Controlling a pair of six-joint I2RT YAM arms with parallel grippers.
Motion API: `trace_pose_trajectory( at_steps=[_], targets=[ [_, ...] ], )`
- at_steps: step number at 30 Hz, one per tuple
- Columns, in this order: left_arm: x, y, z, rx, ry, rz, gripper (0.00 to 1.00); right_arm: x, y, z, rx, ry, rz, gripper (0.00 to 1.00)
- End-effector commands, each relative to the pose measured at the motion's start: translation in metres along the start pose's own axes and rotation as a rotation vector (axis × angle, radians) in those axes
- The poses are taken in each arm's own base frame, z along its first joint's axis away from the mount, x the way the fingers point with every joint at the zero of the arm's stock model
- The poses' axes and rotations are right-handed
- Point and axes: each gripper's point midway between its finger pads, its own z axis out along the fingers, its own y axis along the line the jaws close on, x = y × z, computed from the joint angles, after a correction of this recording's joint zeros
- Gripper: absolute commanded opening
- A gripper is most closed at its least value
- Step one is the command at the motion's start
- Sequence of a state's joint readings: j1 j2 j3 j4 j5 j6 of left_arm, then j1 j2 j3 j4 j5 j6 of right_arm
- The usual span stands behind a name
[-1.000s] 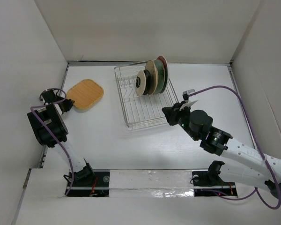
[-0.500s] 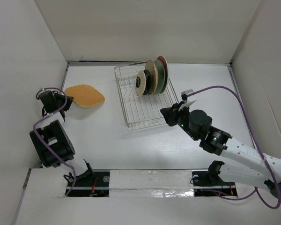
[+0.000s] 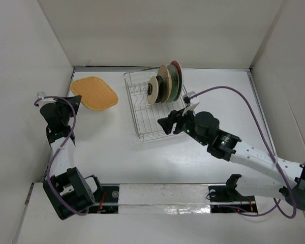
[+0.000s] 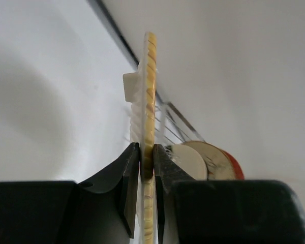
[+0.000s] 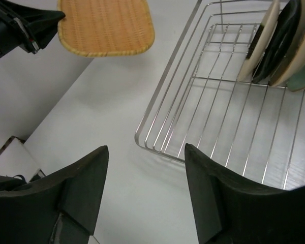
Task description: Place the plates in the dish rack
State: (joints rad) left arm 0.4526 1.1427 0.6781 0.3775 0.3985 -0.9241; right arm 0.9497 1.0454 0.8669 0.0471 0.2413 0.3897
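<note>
Orange plate [image 3: 95, 93] juts from left end effector [image 4: 147, 165] toward dish rack [image 3: 152, 127]

My left gripper [image 4: 146, 165] and right gripper [image 5: 146, 152] have smooth, matt black plastic jaws. The orange plate [image 4: 149, 101] has a ribbed, woven-looking matt surface with a yellowish edge. The dish rack [image 3: 152, 119] is bright, polished metal wire. The plates [image 3: 165, 84] standing in it look glossy and glazed. The table [image 3: 117, 147] is smooth, matt white.
</note>
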Motion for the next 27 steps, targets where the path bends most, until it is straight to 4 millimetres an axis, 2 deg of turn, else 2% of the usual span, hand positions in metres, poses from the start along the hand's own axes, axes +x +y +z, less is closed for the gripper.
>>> trace_pose_trajectory(
  at_steps=[1, 2, 3, 4, 5, 6, 8, 9, 11, 13, 16, 17, 24, 25, 27],
  targets=[
    [0.013, -0.078, -0.025, 0.302, 0.060, -0.024, 0.00, -0.041, 0.032, 0.009, -0.101, -0.092, 0.021, 0.68],
    [0.016, -0.092, -0.031, 0.358, 0.080, -0.052, 0.00, -0.045, 0.034, 0.011, -0.104, -0.099, 0.021, 0.69],
    [0.030, -0.102, -0.038, 0.406, 0.137, -0.052, 0.00, -0.048, 0.033, 0.017, -0.095, -0.110, 0.020, 0.69],
    [0.036, -0.111, -0.046, 0.440, 0.157, -0.048, 0.00, -0.057, 0.029, 0.020, -0.087, -0.134, 0.021, 0.71],
    [0.041, -0.119, -0.051, 0.468, 0.177, -0.039, 0.00, -0.068, 0.030, 0.023, -0.091, -0.157, 0.028, 0.76],
    [0.050, -0.129, -0.059, 0.503, 0.212, -0.021, 0.00, -0.070, 0.023, 0.031, -0.088, -0.148, 0.026, 0.77],
    [0.053, -0.147, -0.076, 0.559, 0.221, 0.019, 0.00, -0.083, 0.025, 0.040, -0.112, -0.155, 0.038, 0.83],
    [0.057, -0.153, -0.083, 0.586, 0.233, 0.043, 0.00, -0.082, 0.027, 0.045, -0.141, -0.135, 0.041, 0.84],
    [0.063, -0.167, -0.100, 0.640, 0.254, 0.070, 0.00, -0.079, 0.012, 0.062, -0.116, -0.109, 0.042, 0.89],
    [0.071, -0.173, -0.113, 0.680, 0.287, 0.083, 0.00, -0.086, 0.001, 0.071, -0.106, -0.103, 0.043, 0.92],
    [0.082, -0.178, -0.129, 0.738, 0.330, 0.089, 0.00, -0.079, -0.012, 0.088, -0.109, -0.051, 0.054, 0.97],
    [0.083, -0.182, -0.134, 0.770, 0.330, 0.097, 0.00, -0.072, -0.021, 0.095, -0.099, -0.027, 0.062, 0.98],
    [0.109, -0.182, -0.151, 0.855, 0.452, 0.107, 0.00, -0.052, 0.005, 0.105, -0.303, 0.018, 0.085, 0.96],
    [0.112, -0.179, -0.150, 0.854, 0.464, 0.100, 0.00, -0.048, 0.014, 0.103, -0.361, 0.033, 0.084, 0.95],
    [0.114, -0.180, -0.153, 0.877, 0.483, 0.100, 0.00, -0.045, 0.018, 0.104, -0.396, 0.028, 0.091, 0.89]
  ],
)
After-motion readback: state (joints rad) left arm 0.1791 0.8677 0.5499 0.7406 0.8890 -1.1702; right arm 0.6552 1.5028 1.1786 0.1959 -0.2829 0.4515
